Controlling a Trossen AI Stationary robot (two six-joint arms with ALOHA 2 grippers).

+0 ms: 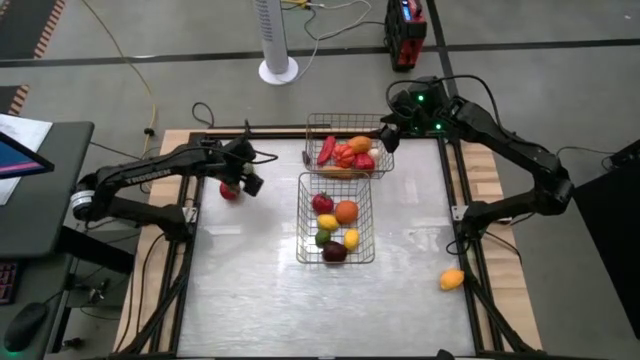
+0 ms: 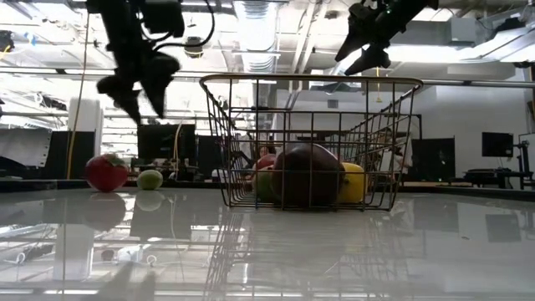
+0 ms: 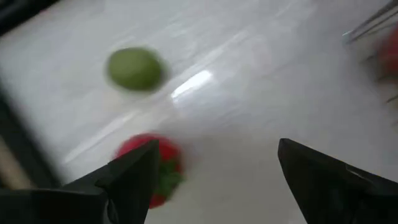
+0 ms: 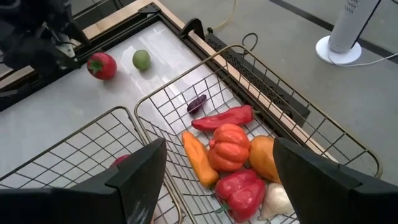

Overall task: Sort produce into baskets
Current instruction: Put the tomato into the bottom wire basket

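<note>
From above, the left gripper (image 1: pixel 243 178) hovers beside a red fruit (image 1: pixel 229 190), left of the near basket (image 1: pixel 335 219); the right gripper (image 1: pixel 385 135) hangs over the far basket (image 1: pixel 347 146), and an orange piece (image 1: pixel 452 279) lies well right. The low view adds a green fruit (image 2: pixel 150 179). Both wrist views show jaws wide, empty.
</note>
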